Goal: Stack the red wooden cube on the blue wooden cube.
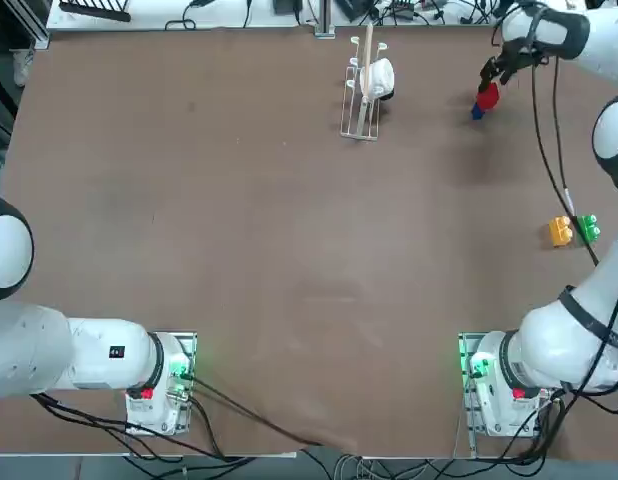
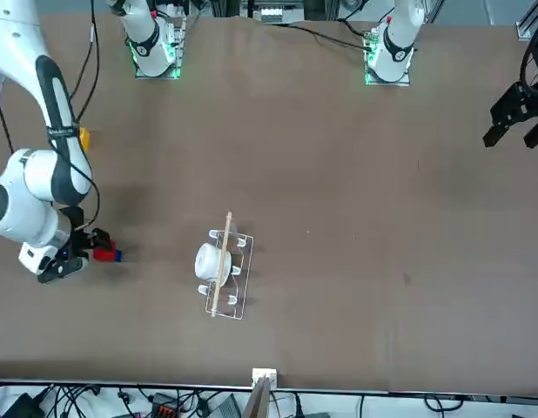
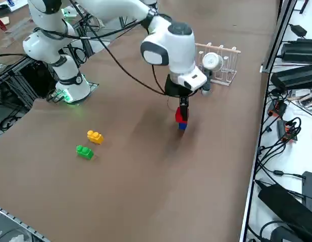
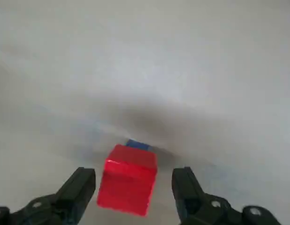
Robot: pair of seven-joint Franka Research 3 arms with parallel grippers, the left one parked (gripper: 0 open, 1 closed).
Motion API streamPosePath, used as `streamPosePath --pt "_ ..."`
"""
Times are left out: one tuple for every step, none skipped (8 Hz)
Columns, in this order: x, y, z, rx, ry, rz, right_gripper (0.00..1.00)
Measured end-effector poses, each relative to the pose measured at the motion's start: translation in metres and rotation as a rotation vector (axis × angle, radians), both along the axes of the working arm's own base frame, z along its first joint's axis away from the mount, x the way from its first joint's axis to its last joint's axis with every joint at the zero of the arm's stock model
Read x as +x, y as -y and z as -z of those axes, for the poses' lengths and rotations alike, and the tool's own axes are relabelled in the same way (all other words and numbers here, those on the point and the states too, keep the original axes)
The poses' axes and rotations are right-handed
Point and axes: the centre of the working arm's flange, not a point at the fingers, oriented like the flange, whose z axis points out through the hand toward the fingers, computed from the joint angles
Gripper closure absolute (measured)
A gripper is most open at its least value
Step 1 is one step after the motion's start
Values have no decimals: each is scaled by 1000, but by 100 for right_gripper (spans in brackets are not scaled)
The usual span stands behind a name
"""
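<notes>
Red wooden cube (image 4: 127,180) resting on the blue wooden cube (image 4: 137,145), near the table's (image 1: 289,220) far edge; its sides lie slightly rotated from those of the right gripper (image 4: 133,187), whose fingers stand wide around it, apart from its faces. Being a cube, it has no long axis. Lettering: none legible.

White robot arm (image 3: 171,48) with dark joint bands

Rounded white shells meet charcoal collars; black cables (image 3: 118,63) run alongside, a black strap (image 1: 591,318) wraps one link, and the black tool (image 4: 133,194) carries round silver screws (image 4: 216,204).
</notes>
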Motion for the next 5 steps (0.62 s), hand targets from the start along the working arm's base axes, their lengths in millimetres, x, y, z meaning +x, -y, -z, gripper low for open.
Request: streamPosePath --pt "-2 0 -29 -3 0 -1 0" --pt "-8 -2 -64 -5 1 8 0" --pt "-17 -5 -101 -7 -2 30 0" --pt "-28 -9 -134 -7 -12 65 0" --pt "-37 -13 -163 -8 -23 106 0"
